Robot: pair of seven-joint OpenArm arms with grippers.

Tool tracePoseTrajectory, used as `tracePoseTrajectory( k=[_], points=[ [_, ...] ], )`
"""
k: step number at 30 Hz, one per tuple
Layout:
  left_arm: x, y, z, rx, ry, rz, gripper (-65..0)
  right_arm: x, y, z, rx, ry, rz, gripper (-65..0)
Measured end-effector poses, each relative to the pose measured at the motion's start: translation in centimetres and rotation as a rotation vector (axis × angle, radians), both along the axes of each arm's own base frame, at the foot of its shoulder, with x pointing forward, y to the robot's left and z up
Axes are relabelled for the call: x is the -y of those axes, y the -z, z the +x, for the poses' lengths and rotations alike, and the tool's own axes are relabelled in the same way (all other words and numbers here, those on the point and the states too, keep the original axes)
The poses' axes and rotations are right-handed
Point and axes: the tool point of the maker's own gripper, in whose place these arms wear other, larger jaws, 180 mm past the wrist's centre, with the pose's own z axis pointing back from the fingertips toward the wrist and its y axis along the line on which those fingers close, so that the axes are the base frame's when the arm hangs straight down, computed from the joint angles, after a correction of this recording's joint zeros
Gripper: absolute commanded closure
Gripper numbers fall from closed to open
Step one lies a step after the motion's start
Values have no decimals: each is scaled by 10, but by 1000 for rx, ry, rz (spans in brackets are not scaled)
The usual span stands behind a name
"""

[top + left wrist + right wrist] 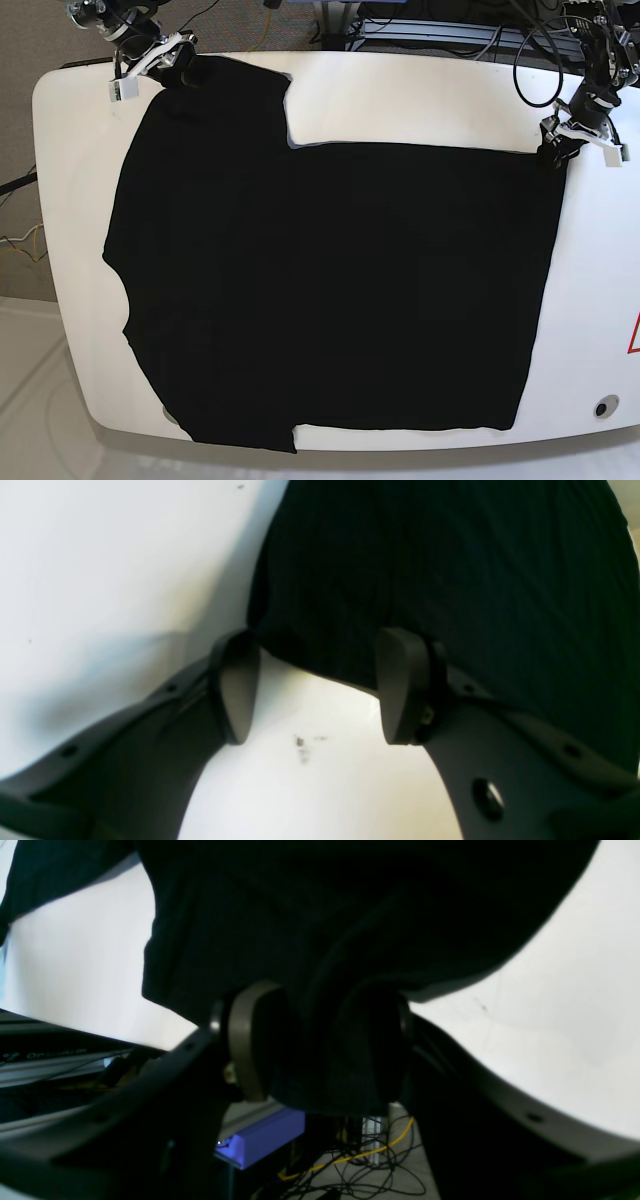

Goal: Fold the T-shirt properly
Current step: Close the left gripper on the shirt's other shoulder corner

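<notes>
The black T-shirt (330,290) lies spread flat over most of the white table (400,95), with its neck and sleeves at the left. At its far right corner, my left gripper (552,150) stands open. In the left wrist view the T-shirt's (450,570) corner edge reaches between the tips of the left gripper (320,685), and the fingers (235,685) stay wide apart. My right gripper (178,68) is at the far left corner. There the right gripper (322,1045) is open, straddling a bunched fold of the T-shirt (325,915) that hangs over the table edge.
Past the table's far edge, the right wrist view shows a blue box (260,1140) and tangled cables (350,1155). A round fitting (601,408) and a red mark (634,335) sit near the table's right edge. A small dark smudge (302,747) marks the table under the left gripper.
</notes>
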Motion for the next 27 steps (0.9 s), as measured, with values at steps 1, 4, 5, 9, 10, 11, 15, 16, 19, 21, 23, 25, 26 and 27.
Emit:
tracePoseTrajectory(
  k=[1,4,5,9,10,11,15,16,19,21,23,25,26,27],
  points=[
    [1,1,0,-2,2,-3,-352,0,0,0,2,-1,0,-299],
    [6,3,5,2,15,-13,-352,0,0,0,4,-4,0,-298],
    [7,3,6,3,17,-18,-351,0,0,0,4,-4,0,-298],
    [14,5,10,12,28,-36,-347,0,0,0,5,-3,0,-298],
    [18,7,13,10,42,-42,-346,0,-1,1,6,-3,1,-298],
    [19,7,13,11,45,-42,-342,-1,-1,1,6,-4,1,-298],
    [24,7,19,12,60,-45,-310,-1,-1,2,9,-4,1,-296],
    [24,7,19,12,61,-45,-296,-1,-1,2,9,-4,1,-296],
    [24,8,19,10,58,-47,-225,-1,-1,2,9,-3,2,-296],
    [23,9,17,4,55,-43,-162,-1,-1,2,10,-3,2,-298],
    [22,12,15,-11,57,-33,-119,-1,-1,3,12,0,3,-298],
    [21,13,14,-17,54,-31,-87,-1,-1,3,13,1,3,-299],
    [21,13,14,-17,55,-31,-75,-1,-1,3,14,2,3,-299],
    [20,14,13,-20,54,-28,-65,-1,-1,3,14,2,4,-299]
  ],
)
